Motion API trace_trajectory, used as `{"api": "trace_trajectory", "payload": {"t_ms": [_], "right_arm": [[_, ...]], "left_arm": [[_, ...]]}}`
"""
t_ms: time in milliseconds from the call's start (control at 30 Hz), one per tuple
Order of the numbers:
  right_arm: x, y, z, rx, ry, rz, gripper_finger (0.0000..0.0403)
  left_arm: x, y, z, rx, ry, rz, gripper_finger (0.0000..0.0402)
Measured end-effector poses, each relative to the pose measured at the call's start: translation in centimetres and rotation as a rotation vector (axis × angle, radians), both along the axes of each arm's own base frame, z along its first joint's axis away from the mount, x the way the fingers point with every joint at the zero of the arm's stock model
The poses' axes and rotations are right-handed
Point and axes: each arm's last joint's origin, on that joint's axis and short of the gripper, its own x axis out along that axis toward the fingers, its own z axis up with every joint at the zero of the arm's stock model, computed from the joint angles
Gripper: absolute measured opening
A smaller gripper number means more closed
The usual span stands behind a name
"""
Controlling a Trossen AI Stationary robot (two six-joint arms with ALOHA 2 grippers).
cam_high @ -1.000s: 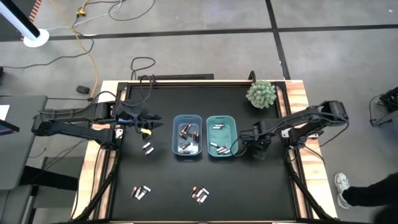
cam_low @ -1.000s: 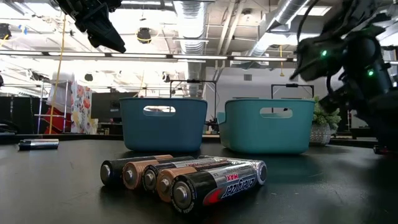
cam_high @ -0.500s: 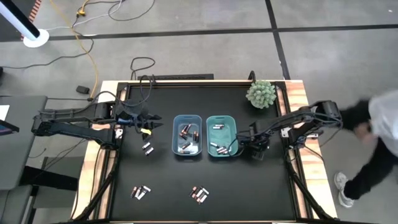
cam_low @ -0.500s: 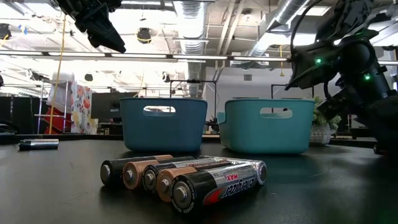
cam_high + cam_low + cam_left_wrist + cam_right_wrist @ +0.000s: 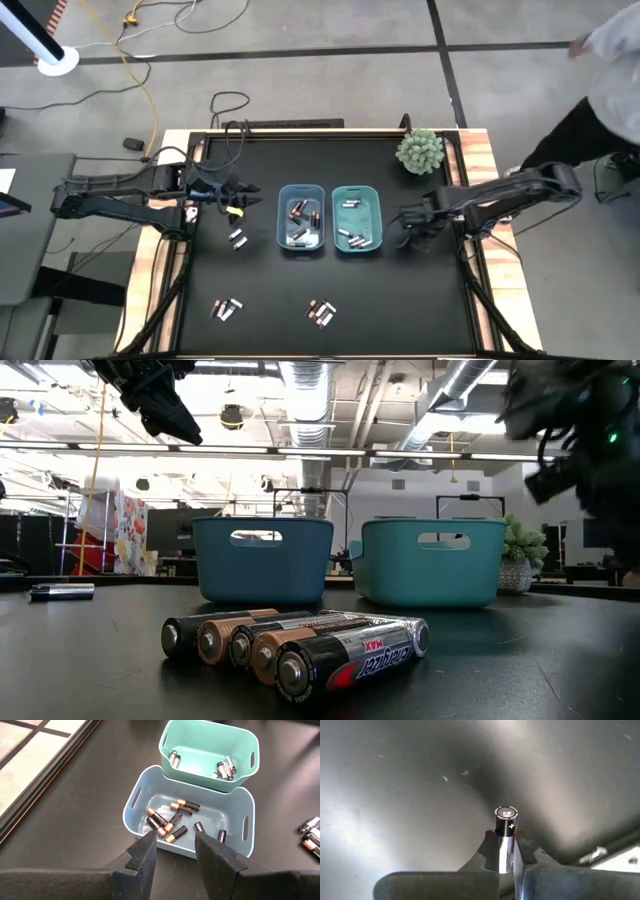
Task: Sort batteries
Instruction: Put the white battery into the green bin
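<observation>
Right of centre in the high view, the right tool (image 5: 408,219) is closed on one cell (image 5: 505,832), pinched low, so it could tip or slip out. The left tool (image 5: 252,199), left of the bins (image 5: 301,218), hangs open. Loose batteries (image 5: 300,646) at lower centre read "MAX"; the held cell shows "+".

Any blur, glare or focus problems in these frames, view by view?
High view: the person at the top-right corner is motion-smeared. Low view: the row of black-and-copper cylindrical batteries up front is sharp, while the right gripper is a dark blur. Right wrist view: broad glare on the black table, but the black-and-silver battery clamped between its fingers is sharp. Left wrist view: evenly lit, no glare.
</observation>
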Motion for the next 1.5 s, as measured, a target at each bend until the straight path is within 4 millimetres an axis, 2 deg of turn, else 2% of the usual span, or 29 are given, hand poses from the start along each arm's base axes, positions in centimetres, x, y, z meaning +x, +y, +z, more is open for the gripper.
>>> {"api": "trace_trajectory", "payload": {"t_ms": [200,333,433,533,633,833,1033,1233,1500], "right_arm": [[-1.1,0.6,4.8,0.032,-0.313,-0.087,0.0016],[-0.7,0.4,8.0,-0.02,-0.546,-0.135,0.0016],[0.6,0.2,9.9,-0.061,-0.716,-0.141,0.0016],[3.0,-0.1,11.5,-0.089,-0.883,-0.115,0.0016],[5.7,-0.5,12.2,-0.132,-0.945,-0.077,0.0016],[11.3,-1.3,11.6,-0.19,-0.8,-0.025,0.0016],[15.7,-2.0,9.7,-0.193,-0.549,0.019,0.0017],[18.3,-2.3,6.4,-0.158,-0.285,0.056,0.0018],[20.1,-2.6,2.3,-0.076,-0.177,0.084,0.0024]], "left_arm": [[0.0,0.0,0.0,0.0,0.0,0.0,0.013],[0.0,0.0,0.0,0.0,0.0,0.0,0.013],[0.0,0.0,0.0,0.0,0.0,0.0,0.013],[0.0,0.0,0.0,0.0,0.0,0.0,0.013],[0.0,0.0,0.0,0.0,0.0,0.0,0.013],[0.0,0.0,0.0,0.0,0.0,0.0,0.013],[0.0,0.0,0.0,0.0,0.0,0.0,0.013],[0.0,0.0,0.0,0.0,0.0,0.0,0.013],[0.0,0.0,0.0,0.0,0.0,0.0,0.013]]}}
